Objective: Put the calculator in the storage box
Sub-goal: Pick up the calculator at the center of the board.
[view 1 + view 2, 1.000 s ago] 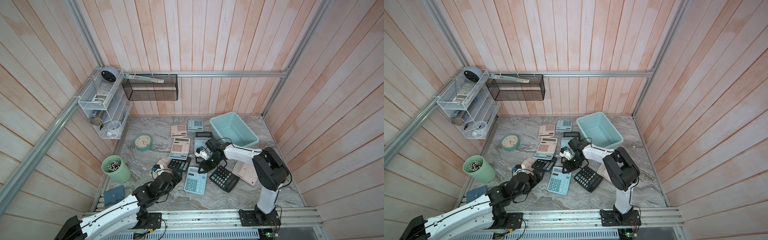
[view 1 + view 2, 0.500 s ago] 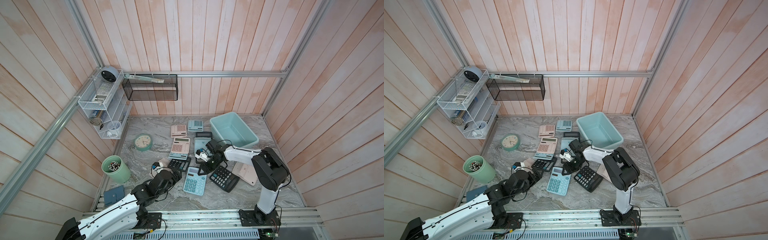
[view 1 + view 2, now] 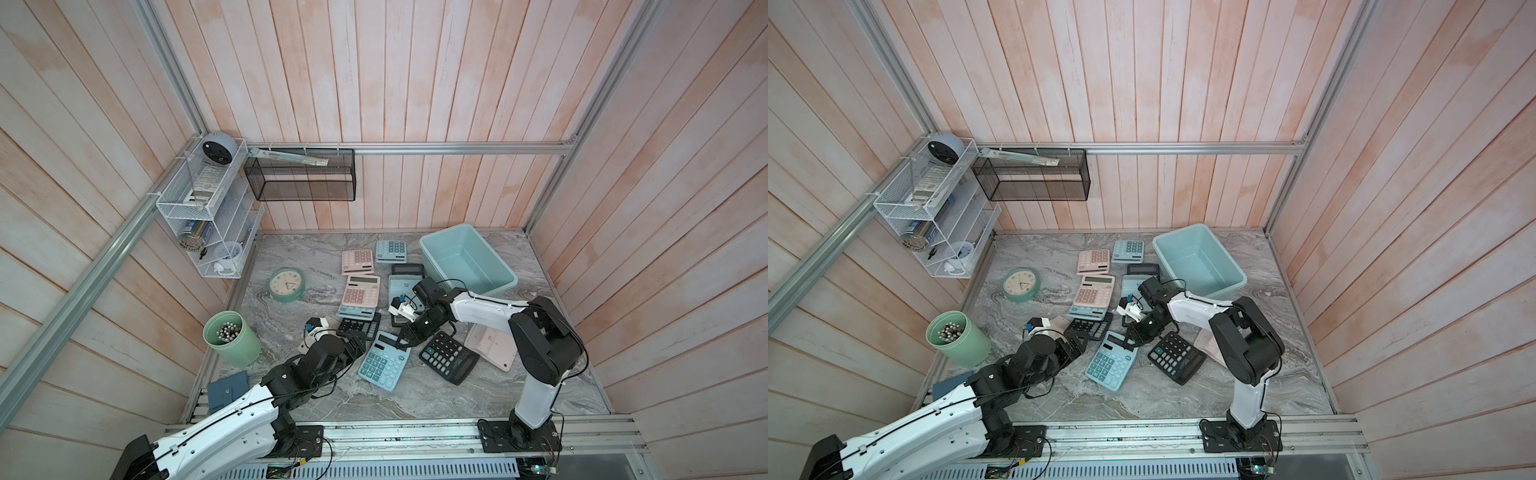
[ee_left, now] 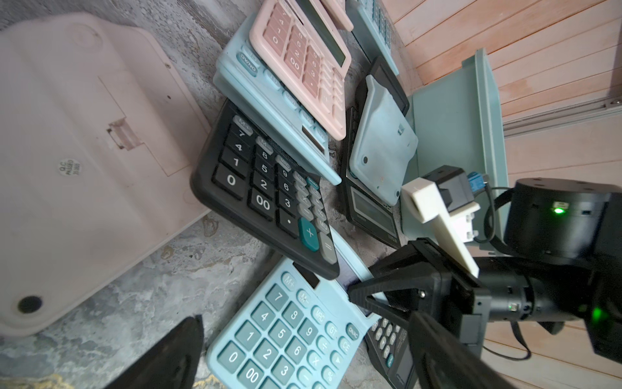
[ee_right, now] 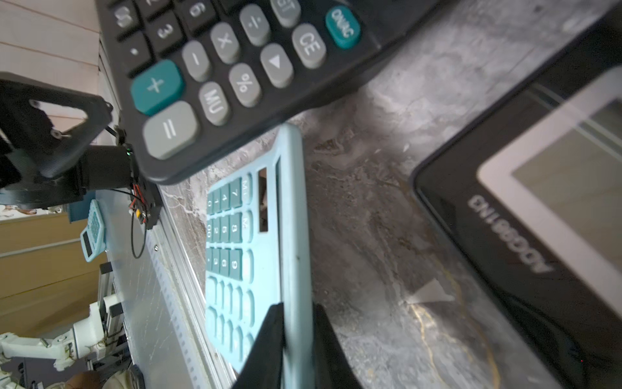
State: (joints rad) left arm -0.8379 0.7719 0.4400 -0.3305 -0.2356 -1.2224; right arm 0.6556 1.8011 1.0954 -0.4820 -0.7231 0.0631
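Note:
A light blue calculator (image 3: 384, 361) (image 3: 1112, 360) lies on the marble floor near the front, with its top edge by the black calculators. My right gripper (image 3: 405, 338) (image 5: 298, 313) is shut on that top edge, one finger on each face. The left wrist view shows the same grip on the calculator (image 4: 289, 336). My left gripper (image 3: 355, 344) (image 4: 306, 318) stands open at the calculator's left side, holding nothing. The pale teal storage box (image 3: 465, 262) (image 3: 1198, 259) stands empty at the back right, behind my right arm.
Several other calculators lie around: pink ones (image 3: 361, 289), a black one (image 3: 449, 357) to the right, another black one (image 3: 359, 328) and an upturned pink one (image 3: 492, 347). A green clock (image 3: 286, 284), a green pen cup (image 3: 230, 338), a black mesh basket (image 3: 301, 180) and a white wire shelf (image 3: 203, 195) are on the left.
My right gripper has shut on the blue calculator's top edge. My left gripper has risen a little, still open.

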